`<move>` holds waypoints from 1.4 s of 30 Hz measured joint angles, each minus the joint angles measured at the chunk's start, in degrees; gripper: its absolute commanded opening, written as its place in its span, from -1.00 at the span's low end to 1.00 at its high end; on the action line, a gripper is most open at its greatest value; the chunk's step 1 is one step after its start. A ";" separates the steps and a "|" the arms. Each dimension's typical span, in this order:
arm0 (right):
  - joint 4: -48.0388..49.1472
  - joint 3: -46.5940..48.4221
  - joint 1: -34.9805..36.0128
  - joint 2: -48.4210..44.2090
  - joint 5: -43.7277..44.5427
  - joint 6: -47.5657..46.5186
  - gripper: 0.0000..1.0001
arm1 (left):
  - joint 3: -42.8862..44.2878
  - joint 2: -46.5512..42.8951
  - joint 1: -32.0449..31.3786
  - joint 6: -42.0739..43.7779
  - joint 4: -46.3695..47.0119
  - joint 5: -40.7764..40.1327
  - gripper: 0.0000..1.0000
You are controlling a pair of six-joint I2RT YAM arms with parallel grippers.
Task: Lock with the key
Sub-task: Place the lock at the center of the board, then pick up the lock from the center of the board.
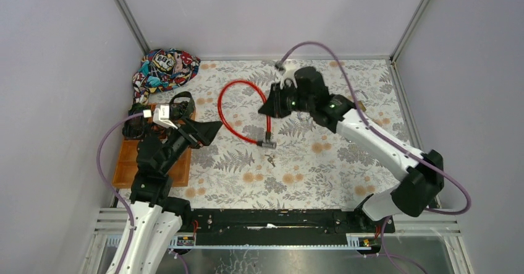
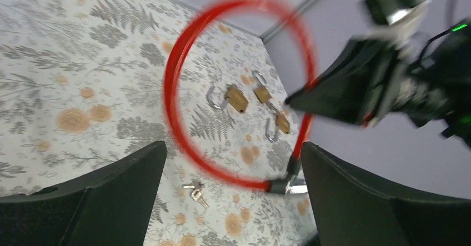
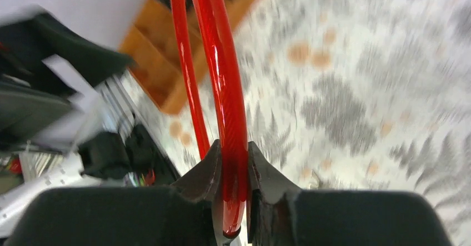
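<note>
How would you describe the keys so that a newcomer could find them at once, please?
Above the fern-patterned table, find the red cable lock looped near the middle. Just toward the near edge from its metal end lies a small bunch of keys, silvery and tiny, unlike the brass padlocks to the right.

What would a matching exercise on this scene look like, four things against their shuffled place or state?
Things:
1. red cable lock loop
2. small silver keys
3. left gripper
4. brown wooden tray

Place or state:
A. open, holding nothing
B. lying loose on the floral tablecloth
C. pinched in the right gripper
D. at the tablecloth's left edge

Pairs: 1-C, 2-B, 3-A, 4-D
</note>
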 measured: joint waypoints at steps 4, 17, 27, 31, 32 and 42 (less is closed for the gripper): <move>-2.03 -10.32 -0.33 5.20 -4.81 2.47 -1.00 | -0.50 -2.32 1.36 1.01 -2.78 -2.14 0.97; -8.52 -16.57 -6.64 19.17 -2.19 -2.23 0.30 | -1.05 -4.22 2.89 2.19 -3.87 -2.89 0.97; -19.96 0.20 -9.86 21.57 15.69 -11.74 0.99 | -1.05 -5.44 2.89 3.89 -3.87 -2.97 0.97; -24.90 8.13 -17.40 24.35 21.57 -17.75 0.99 | -1.05 -5.44 2.89 4.48 -3.87 -2.97 0.97; -25.73 10.03 -19.21 25.62 21.70 -19.37 0.99 | -1.05 -5.44 2.89 4.76 -3.87 -2.97 0.97; -34.99 19.23 -29.53 40.41 19.04 -34.88 0.99 | -1.05 -5.20 2.89 7.85 -3.74 -2.93 0.97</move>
